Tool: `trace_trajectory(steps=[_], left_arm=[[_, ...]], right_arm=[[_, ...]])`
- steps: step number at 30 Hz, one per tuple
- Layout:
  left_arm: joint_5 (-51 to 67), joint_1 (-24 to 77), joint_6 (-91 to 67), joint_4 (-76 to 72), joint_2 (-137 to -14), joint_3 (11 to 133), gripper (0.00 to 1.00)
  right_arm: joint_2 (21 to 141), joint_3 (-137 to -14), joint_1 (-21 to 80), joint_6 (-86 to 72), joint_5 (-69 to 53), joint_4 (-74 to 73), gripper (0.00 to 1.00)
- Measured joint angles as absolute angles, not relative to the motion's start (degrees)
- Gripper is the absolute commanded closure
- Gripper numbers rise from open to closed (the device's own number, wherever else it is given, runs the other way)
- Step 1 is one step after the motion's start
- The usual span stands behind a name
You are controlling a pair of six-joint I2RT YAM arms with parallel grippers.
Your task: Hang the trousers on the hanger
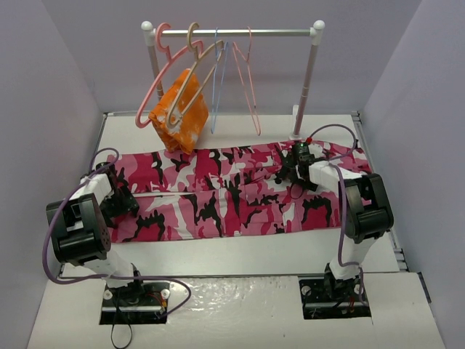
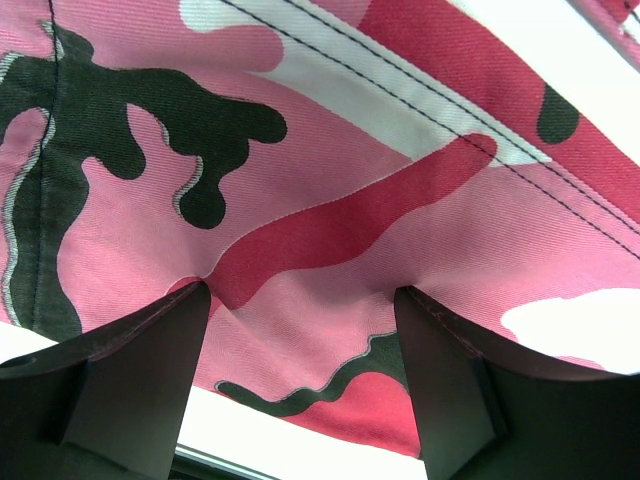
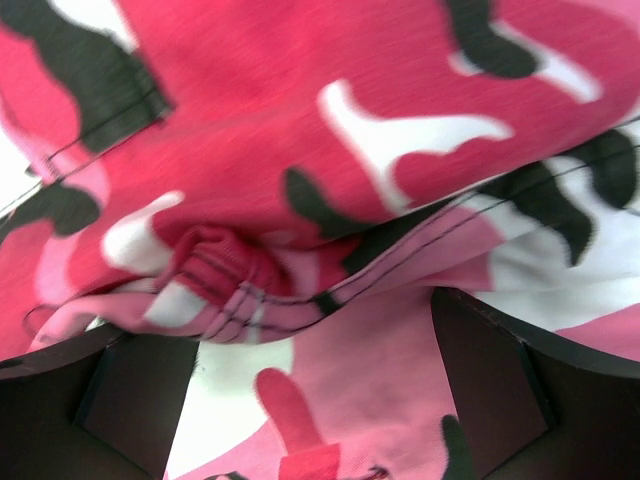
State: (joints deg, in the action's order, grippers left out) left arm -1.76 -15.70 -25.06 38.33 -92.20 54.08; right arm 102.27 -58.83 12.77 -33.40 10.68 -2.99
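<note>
The trousers (image 1: 232,196) lie spread flat on the counter (image 1: 240,251), under both sets of fingers. The left fingers (image 2: 150,380) are released, their tips pressing the pink cloth stretched between them. The right fingers (image 3: 490,380) are also spread wide, with a bunched seam fold lying ungrasped between them.

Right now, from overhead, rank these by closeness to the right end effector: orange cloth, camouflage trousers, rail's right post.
1. The trousers, directly beneath the right end effector.
2. The right post, just behind it.
3. The orange cloth, hanging far back-left.
</note>
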Motion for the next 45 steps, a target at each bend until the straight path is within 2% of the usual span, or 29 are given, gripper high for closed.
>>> trace_trajectory(steps=[5,9,14,18,21,27,38,45], left_arm=[[-1.89,-15.7,-24.92,38.38,-92.16,54.13,0.29],[-2.45,-15.5,-24.94,38.67,-90.89,53.69,0.29],[-1.9,-14.89,-26.32,37.83,-83.13,51.15,0.28],[-1.26,-13.55,-27.69,36.47,-77.89,50.65,0.28],[-0.67,-13.03,-29.16,35.17,-79.69,50.65,0.28],[0.57,-13.43,-31.56,33.35,-90.91,52.09,0.28],[2.79,-18.6,-31.46,39.53,-101.49,64.16,0.28],[1.67,-21.08,-31.22,38.69,-105.51,69.74,0.28]], right_arm=[[100.8,-58.35,9.56,-33.13,8.87,-3.77,0.08],[92.94,-56.0,4.79,-32.8,7.84,-5.74,0.08],[81.94,-53.9,1.3,-33.03,9.4,-6.75,0.07],[78.92,-50.29,1.51,-33.57,9.45,-8.55,0.07],[79.03,-45.98,1.4,-34.45,9.4,-8.38,0.07],[81.64,-38.59,-0.21,-34.71,8.04,-8.68,0.07],[80.49,-36.66,-0.9,-35.53,6.62,-5.2,0.07],[82.0,-37.64,3.92,-37.01,7.53,-3.51,0.07]])
